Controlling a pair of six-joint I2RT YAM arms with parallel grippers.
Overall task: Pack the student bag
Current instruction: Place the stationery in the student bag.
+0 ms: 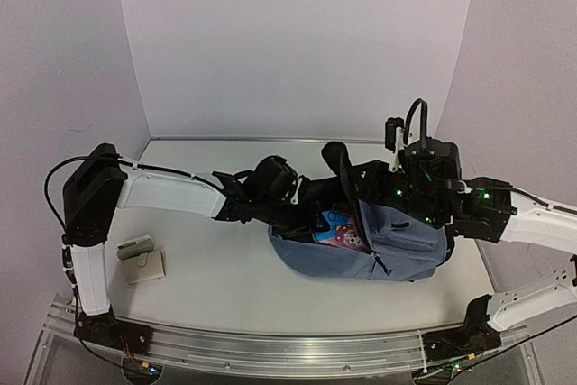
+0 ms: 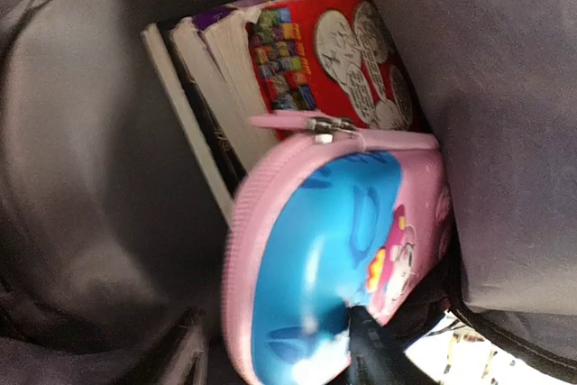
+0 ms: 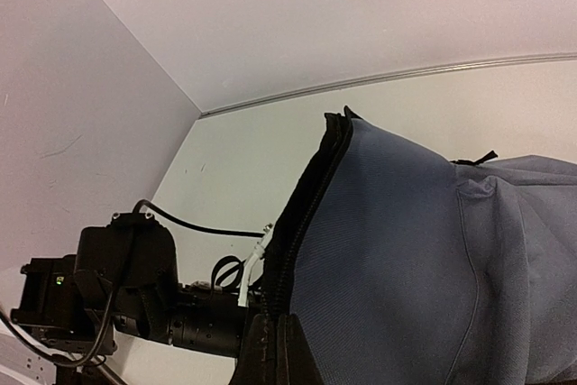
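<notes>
The bag [image 1: 410,254] lies on its side right of the middle of the table [image 1: 225,281], its mouth turned toward my left arm. My right gripper [image 3: 275,358] is closed tight on the zip edge of the mouth and holds that flap up. My left gripper [image 1: 305,209] is inside the opening by the pink and blue pencil case [image 2: 334,250], its jaws about half open and closing, and I cannot tell whether they have hold of anything. The bag is soft cloth that sags and folds, so I judge the stiffer zip rim or a strap the best place to grip, and with the books [image 2: 234,69] inside it will likely drag heavily. The front book's red cover and the case show cartoon figures; no writing is sharp enough to read
</notes>
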